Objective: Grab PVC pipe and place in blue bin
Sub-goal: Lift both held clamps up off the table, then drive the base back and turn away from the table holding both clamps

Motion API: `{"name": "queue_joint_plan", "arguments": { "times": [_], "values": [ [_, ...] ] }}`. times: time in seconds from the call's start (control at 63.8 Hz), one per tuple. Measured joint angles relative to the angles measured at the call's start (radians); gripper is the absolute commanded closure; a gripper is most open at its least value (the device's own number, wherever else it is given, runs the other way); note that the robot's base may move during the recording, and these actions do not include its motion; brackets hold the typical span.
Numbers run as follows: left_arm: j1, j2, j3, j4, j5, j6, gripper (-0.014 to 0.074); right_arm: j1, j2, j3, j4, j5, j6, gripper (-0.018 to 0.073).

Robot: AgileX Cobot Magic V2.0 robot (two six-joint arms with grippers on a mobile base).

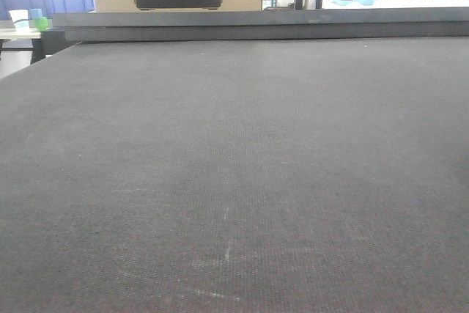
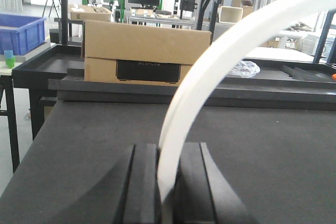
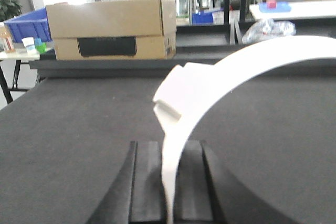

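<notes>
I am watching the left gripper [image 2: 168, 182] clamping the PVC pipe [image 2: 210, 72] between its dark pads. The jaws are biting the white tube near its low end, and from there the pipe is curving up and running out toward the upper right of the left wrist frame.

The right gripper [image 3: 167, 182] is likewise pinching white curved pipe [image 3: 252, 59], with a squared collar [image 3: 176, 95] sitting just above its pads. That arc is also leaning toward the upper right of its frame. I cannot tell whether the two arms are sharing one piece or holding two.

The front view is showing only the dark table [image 1: 234, 181], with no pipe on it, so I am judging the pipe to be hanging in the air.

What I am weighing is direction. The blue bin [image 2: 21, 32] is sitting at the upper left of both wrist frames, off the table's left edge and left of the cardboard box [image 2: 142, 51]. The pipe's long axis is trailing the opposite way, to the right. I am judging the left arm to be the nearer one, and the carry to be leftward, with the free end swinging clear of the box.
</notes>
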Motion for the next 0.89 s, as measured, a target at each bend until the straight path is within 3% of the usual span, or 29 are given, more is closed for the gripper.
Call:
{"name": "queue_joint_plan", "arguments": {
  "times": [0.219,0.893],
  "values": [
    [0.0,-0.001,0.0,0.002,0.002,0.0,0.0707,0.0,-0.007,0.0,-0.004,0.005,-0.055,0.0721],
    [0.0,-0.001,0.0,0.002,0.002,0.0,0.0707,0.0,-0.007,0.0,-0.015,0.022,-0.058,0.0721]
  ]
}}
